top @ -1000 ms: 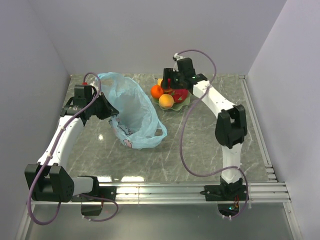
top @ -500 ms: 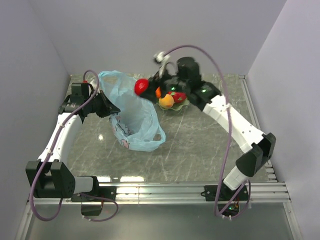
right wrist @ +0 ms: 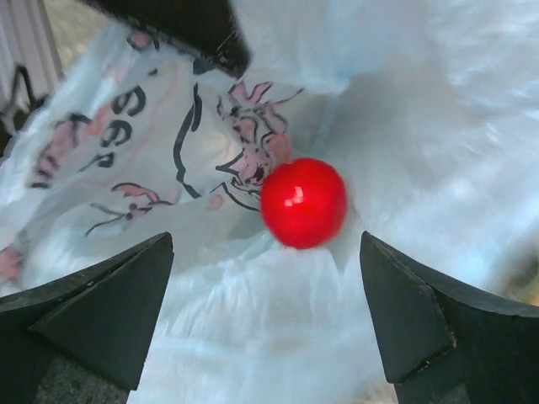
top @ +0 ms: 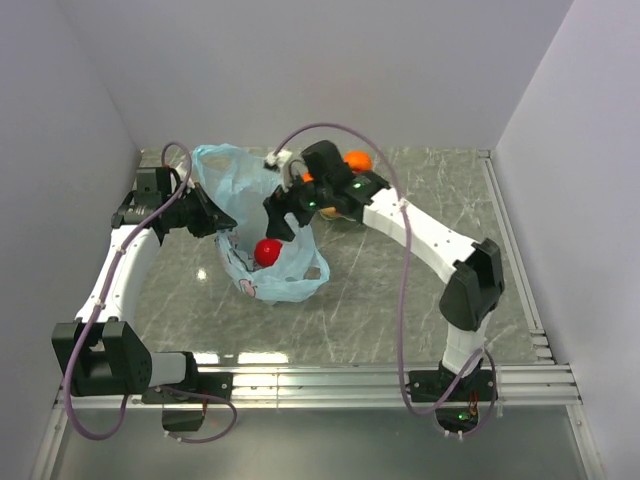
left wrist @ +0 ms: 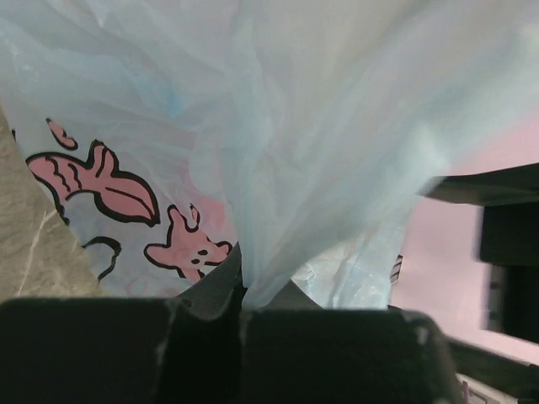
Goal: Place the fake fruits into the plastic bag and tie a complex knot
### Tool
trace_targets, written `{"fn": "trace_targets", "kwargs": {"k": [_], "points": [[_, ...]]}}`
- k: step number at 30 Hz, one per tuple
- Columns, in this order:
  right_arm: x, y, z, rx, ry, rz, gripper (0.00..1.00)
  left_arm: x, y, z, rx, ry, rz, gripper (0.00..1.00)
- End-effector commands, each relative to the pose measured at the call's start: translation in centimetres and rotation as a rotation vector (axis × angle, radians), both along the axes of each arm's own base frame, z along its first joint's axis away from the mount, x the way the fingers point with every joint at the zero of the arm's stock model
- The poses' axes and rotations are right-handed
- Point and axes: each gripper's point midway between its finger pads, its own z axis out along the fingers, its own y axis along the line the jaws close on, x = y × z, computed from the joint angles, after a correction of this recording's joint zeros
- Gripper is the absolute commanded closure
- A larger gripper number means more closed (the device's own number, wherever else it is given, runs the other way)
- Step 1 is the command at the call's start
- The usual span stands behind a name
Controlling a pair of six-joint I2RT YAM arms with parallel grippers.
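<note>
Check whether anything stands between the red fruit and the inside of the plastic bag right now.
Nothing visible does. The red fruit is already within the plastic bag, inside its open mouth and clear of the open right pincer above it. The left pincer is shut on the bag's edge, off to one side.

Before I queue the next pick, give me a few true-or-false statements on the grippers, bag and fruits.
1. The right gripper is open, the red fruit loose below it. True.
2. The left gripper is open, clear of the plastic bag. False: it is shut on the bag's edge.
3. The red fruit is outside the bag. False: it is inside it.
4. The bag is tied shut. False: its mouth gapes open.
5. An orange fruit sits outside the bag. True.
</note>
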Motion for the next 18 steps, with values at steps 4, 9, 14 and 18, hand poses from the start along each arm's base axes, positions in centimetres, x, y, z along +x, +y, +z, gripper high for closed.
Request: {"fn": "trace_targets", "kwargs": {"k": [4, 9, 14, 18], "points": [[3.9, -6.3, 9.6, 0.213, -0.016, -0.233, 0.02, 0.0, 0.0, 1.0, -0.013, -0.040, -0.010, 1.00], [10.6, -13.6, 2.7, 0.038, 0.060, -0.573, 0.04, 0.2, 0.0, 0.9, -0.017, -0.035, -0.013, 1.00], [12.9, -15.9, -3.0, -0.087, 0.150, -0.688, 0.04, 0.1, 0.2, 0.7, -0.013, -0.029, -0.013, 1.00], [13.5, -15.6, -5.2, -0.109, 0.197, -0.717, 0.04, 0.1, 0.5, 0.4, 0.001, -0.023, -0.005, 1.00]]}}
